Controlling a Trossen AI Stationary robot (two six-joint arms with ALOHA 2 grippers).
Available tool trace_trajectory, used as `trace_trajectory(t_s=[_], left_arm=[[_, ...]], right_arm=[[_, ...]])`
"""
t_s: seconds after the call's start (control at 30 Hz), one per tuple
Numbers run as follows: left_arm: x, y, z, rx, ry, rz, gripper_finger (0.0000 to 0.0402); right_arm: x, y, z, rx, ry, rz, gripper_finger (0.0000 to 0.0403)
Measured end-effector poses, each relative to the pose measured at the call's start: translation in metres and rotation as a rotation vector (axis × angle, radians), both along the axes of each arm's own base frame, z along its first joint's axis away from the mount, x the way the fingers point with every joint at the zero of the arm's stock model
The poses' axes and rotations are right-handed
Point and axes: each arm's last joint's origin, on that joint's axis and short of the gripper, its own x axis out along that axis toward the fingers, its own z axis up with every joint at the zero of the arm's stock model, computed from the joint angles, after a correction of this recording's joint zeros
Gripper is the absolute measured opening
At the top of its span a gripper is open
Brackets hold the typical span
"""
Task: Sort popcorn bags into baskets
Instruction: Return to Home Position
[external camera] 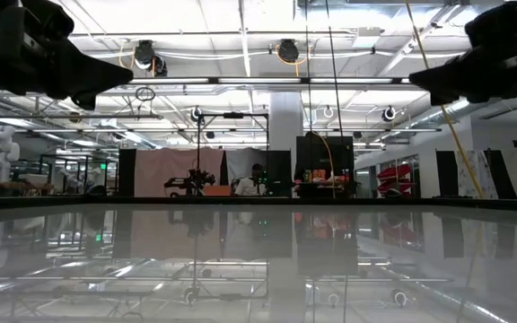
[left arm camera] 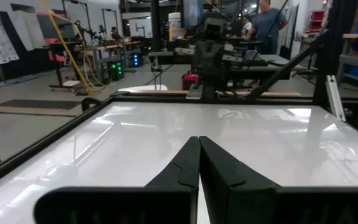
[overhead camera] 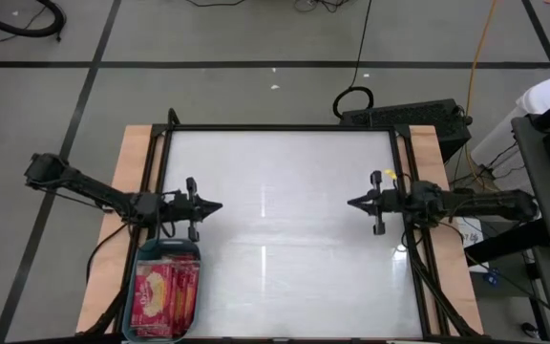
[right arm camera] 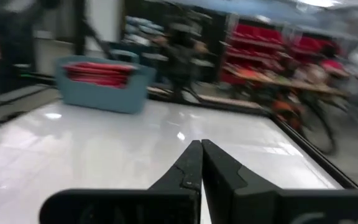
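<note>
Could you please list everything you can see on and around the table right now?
popcorn bags: several, exact count unclear, red and yellow, stacked inside the bin
bin: one, teal-blue, on the table's left side beside the left end effector
table: one, glossy white top in a black frame
person: at least one, in the room beyond the table
left end effector: one, dark, shut, raised over the table's left side
right end effector: one, dark, shut, raised over the table's right side
</note>
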Motion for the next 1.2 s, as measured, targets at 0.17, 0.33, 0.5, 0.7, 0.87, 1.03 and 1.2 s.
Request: trace_trajectory(t_s=[0.17,0.33,0.5,0.7,0.87,1.03,1.2], left_arm=[[-0.001,-0.003,0.000,-0.016,-0.006,-0.021,0.0010],[-0.001,-0.003,0.000,-0.010,-0.005,-0.025,0.0010],[-0.001,-0.003,0.001,0.002,-0.005,-0.024,0.0010],[-0.001,-0.003,0.001,0.007,-0.008,-0.024,0.0010],[-0.001,-0.003,0.001,0.011,-0.008,-0.024,0.0010],[-0.001,-0.003,0.002,0.018,-0.012,-0.024,0.0010],[-0.003,-0.003,0.005,0.035,-0.038,-0.031,0.0010]], right_arm=[[-0.001,-0.003,-0.003,0.021,0.032,-0.083,0.0000],[-0.004,-0.003,-0.002,-0.010,0.014,-0.039,0.0000],[-0.009,-0.006,0.000,0.001,-0.026,-0.064,0.0000],[-0.013,-0.007,-0.003,-0.001,-0.006,-0.075,0.0000],[-0.014,-0.006,0.000,-0.039,-0.035,-0.055,0.0000],[-0.014,-0.006,-0.001,0.019,-0.025,-0.054,0.0000],[-0.014,-0.006,-0.001,0.011,-0.025,-0.054,0.0000]])
